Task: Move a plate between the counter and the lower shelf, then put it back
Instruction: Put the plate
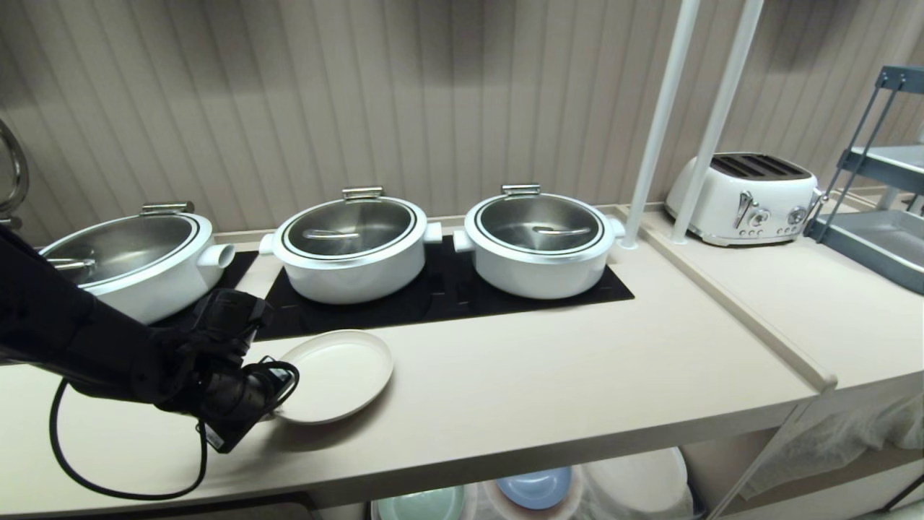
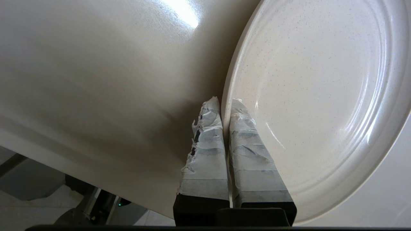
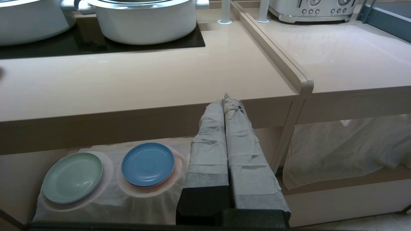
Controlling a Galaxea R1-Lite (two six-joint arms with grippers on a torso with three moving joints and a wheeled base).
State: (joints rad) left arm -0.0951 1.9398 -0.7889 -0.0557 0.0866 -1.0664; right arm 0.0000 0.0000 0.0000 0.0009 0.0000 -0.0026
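Note:
The cream-beige plate [image 1: 339, 372] [image 2: 314, 96] is over the near left part of the counter [image 1: 541, 375] [image 2: 96, 80], just in front of the black glass panel. My left gripper [image 1: 278, 403] [image 2: 224, 101] is shut on the plate's left rim, one taped finger inside the rim and one outside. A shadow lies under the gripped side; I cannot tell whether the far side touches the counter. My right gripper [image 3: 226, 98] is shut and holds nothing, parked in front of the counter edge, above the lower shelf [image 3: 16, 173].
Three white lidded pots [image 1: 354, 245] stand on the black panels [image 1: 447, 296] behind the plate. On the cloth in the shelf lie a mint-green plate [image 3: 73, 177] and a blue plate [image 3: 147, 164]. A white toaster [image 1: 743, 195] and a grey rack [image 1: 877, 238] stand on the right.

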